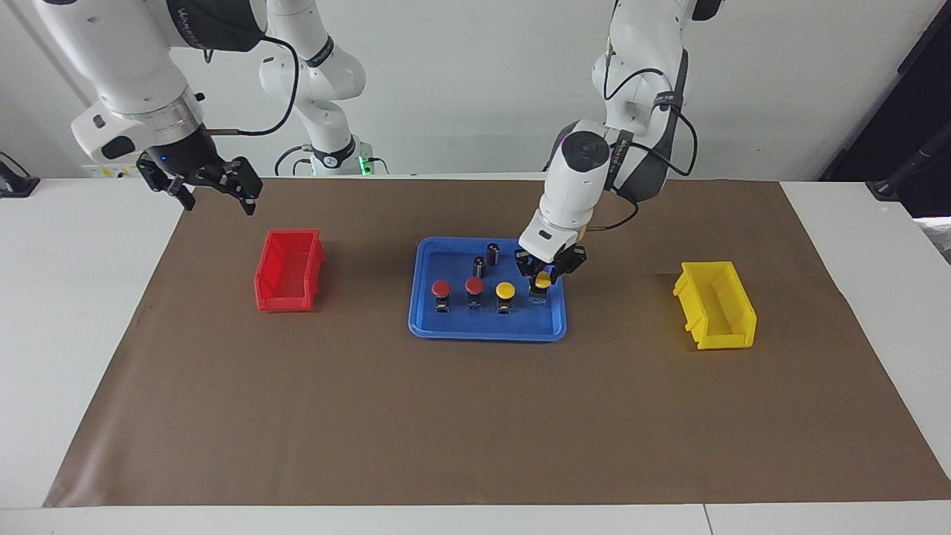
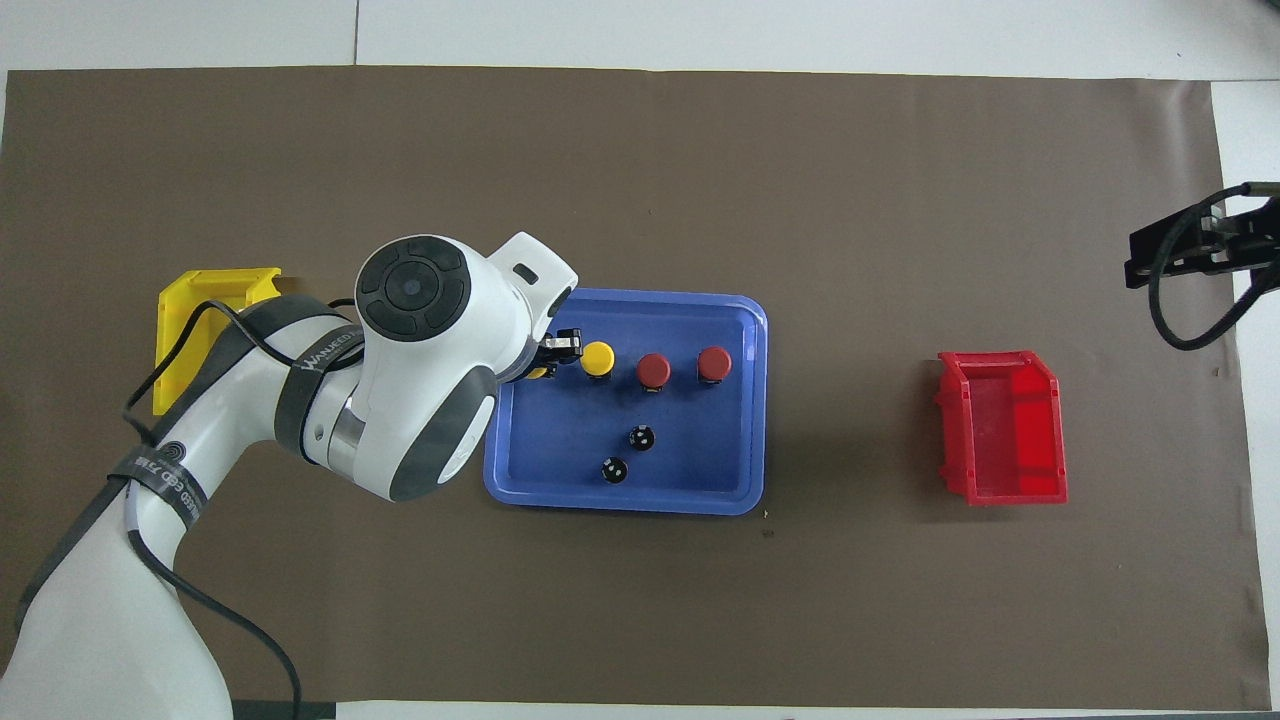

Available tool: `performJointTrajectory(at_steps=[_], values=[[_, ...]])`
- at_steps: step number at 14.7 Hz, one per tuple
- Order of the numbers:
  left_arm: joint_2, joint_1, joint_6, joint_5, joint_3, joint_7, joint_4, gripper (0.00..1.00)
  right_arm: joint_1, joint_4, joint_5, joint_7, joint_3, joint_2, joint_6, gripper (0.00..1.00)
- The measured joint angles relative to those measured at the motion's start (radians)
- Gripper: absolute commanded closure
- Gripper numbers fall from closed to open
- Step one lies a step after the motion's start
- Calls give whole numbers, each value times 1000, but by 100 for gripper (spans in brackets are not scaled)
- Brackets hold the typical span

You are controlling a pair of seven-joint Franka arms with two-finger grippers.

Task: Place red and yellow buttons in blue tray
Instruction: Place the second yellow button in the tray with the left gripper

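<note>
Over tray (image 1: 423,327): left gripper (image 1: 543,281) clamps last yellow button (image 1: 543,282); next release, lift clear. Right gripper (image 1: 215,192) moves, fingers spread, empty.

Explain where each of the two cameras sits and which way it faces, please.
Facing view: high across the table, facing the robots; both arms show, left gripper at a yellow-capped push-button in the wide flat blue plastic tray, right gripper moving, raised.
Overhead view: above the robots' end, looking steeply down; the left arm fills its lower left part.
Shared: tray, small deep red bin, small deep yellow bin.
</note>
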Motion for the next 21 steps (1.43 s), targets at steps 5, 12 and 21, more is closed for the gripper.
performJointTrajectory(at_steps=[5, 12, 21], values=[[27, -4, 42, 0, 4, -4, -10, 84, -22, -65, 0, -55, -46, -30, -6, 0], [37, -2, 51, 0, 15, -4, -10, 11, -14, -122, 0, -55, -72, -53, -9, 0], [-30, 75, -270, 42, 32, 134, 119, 0, 1, -123, 0, -55, -71, -55, -9, 0]])
